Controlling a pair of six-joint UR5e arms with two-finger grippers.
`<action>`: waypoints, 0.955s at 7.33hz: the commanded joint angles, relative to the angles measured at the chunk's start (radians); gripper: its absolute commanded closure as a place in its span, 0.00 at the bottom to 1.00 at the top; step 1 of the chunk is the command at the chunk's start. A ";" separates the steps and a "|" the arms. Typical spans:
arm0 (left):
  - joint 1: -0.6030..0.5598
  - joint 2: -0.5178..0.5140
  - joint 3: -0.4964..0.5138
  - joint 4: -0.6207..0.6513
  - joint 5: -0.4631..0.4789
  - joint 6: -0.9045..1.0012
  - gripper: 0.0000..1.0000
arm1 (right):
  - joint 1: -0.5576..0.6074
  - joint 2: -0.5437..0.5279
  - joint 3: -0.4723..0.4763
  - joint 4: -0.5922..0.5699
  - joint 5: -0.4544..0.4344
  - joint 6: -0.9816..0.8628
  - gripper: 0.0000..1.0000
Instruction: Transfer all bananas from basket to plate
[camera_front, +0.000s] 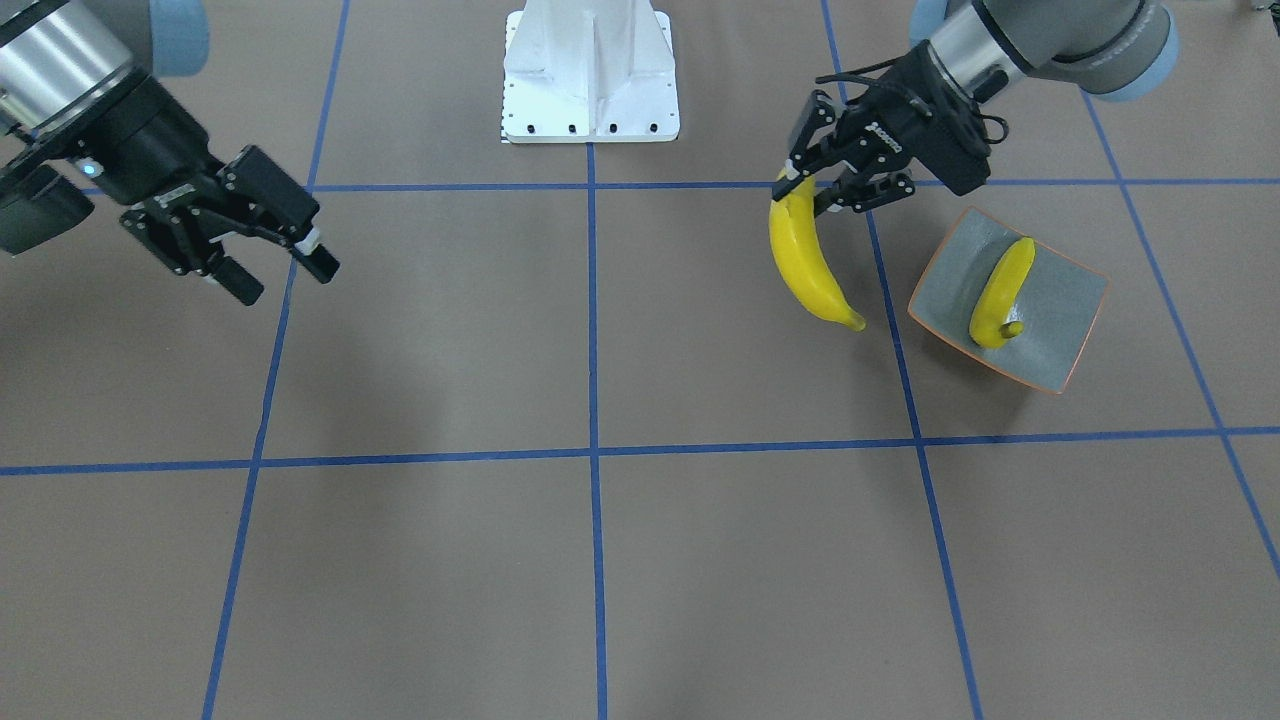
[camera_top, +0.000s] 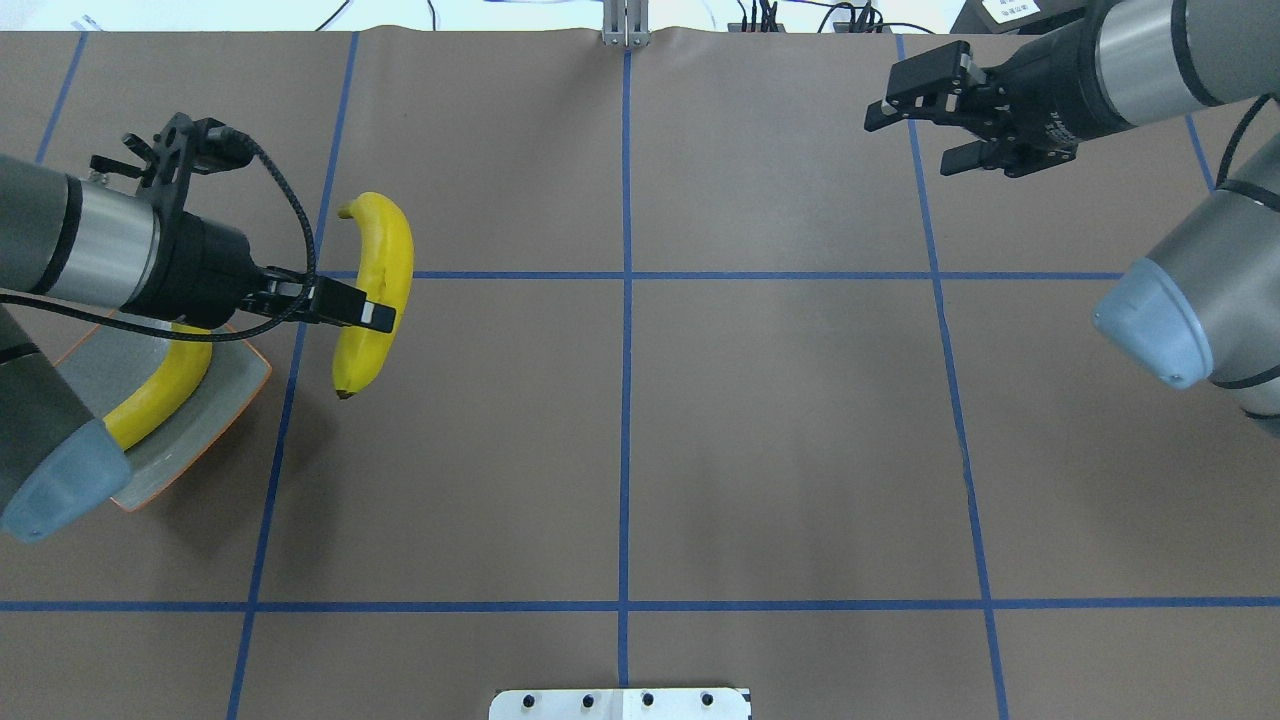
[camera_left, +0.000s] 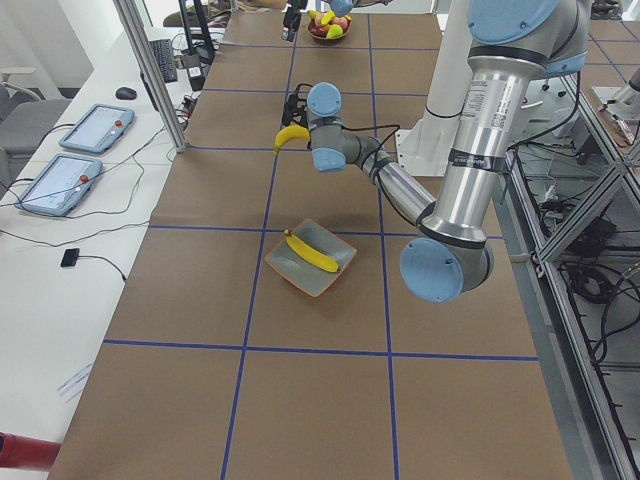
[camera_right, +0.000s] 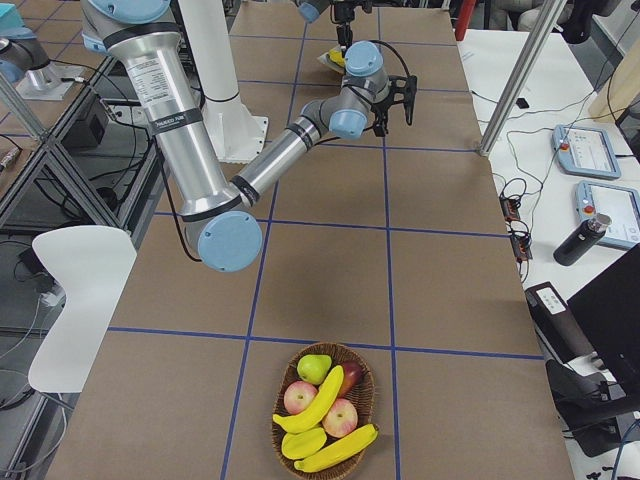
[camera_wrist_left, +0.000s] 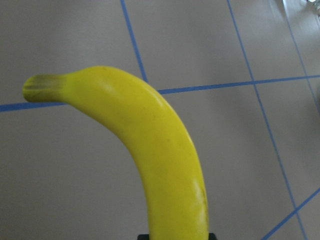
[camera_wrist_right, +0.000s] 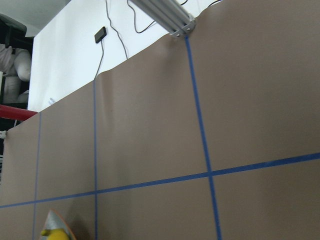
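Clamping a banana (camera_front: 805, 265), left gripper (camera_front: 803, 185) hovers just beside the plate (camera_front: 1070, 300).
Second banana (camera_front: 1000, 295) lies on it; right gripper (camera_front: 285, 278) gapes wide, empty.

Brown table (camera_right: 450, 290) with blue tape grid (camera_right: 385, 225); at one end, red apples (camera_right: 300, 398) and a green pear (camera_right: 314, 367); off one long edge a white chair (camera_right: 75, 290), off the opposite a dark bottle (camera_right: 575, 240)

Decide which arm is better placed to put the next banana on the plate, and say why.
Left. The left gripper holds a banana beside the plate; the right gripper is open, empty and far across the table.
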 joint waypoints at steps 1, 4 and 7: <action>-0.032 0.145 -0.001 0.001 0.022 0.329 1.00 | 0.071 -0.108 -0.066 0.000 0.011 -0.240 0.00; -0.041 0.313 -0.001 0.001 0.108 0.661 1.00 | 0.202 -0.252 -0.147 -0.001 0.023 -0.604 0.00; -0.015 0.427 0.003 -0.001 0.238 0.803 1.00 | 0.327 -0.251 -0.306 0.000 0.069 -0.900 0.00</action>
